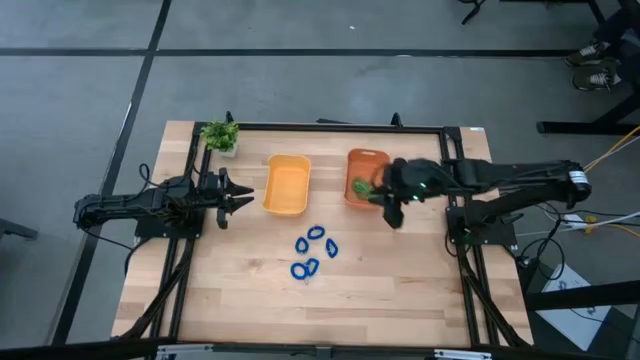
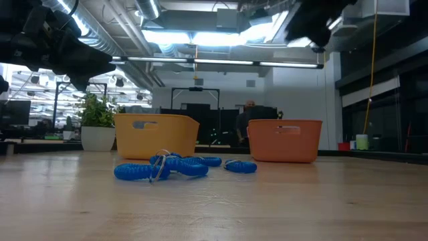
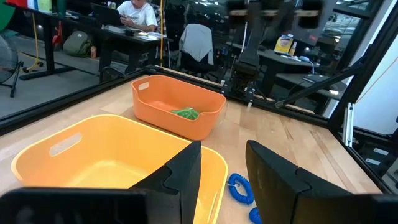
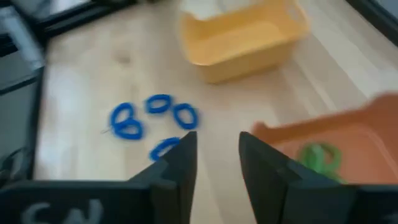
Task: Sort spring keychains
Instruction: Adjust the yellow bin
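While the right gripper (image 1: 390, 205) hovers beside the orange bin (image 1: 364, 160), jaws narrowly parted and empty, a green keychain (image 1: 360, 187) lies inside it. Blue keychains (image 1: 313, 250) cluster mid-table. Left gripper (image 1: 243, 195), narrowly parted and empty, waits beside the yellow bin (image 1: 287, 184).

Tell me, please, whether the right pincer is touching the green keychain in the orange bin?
Apart. The right wrist view shows the right pincer empty, with the green keychain lying loose on the floor of the orange bin beyond its fingers.
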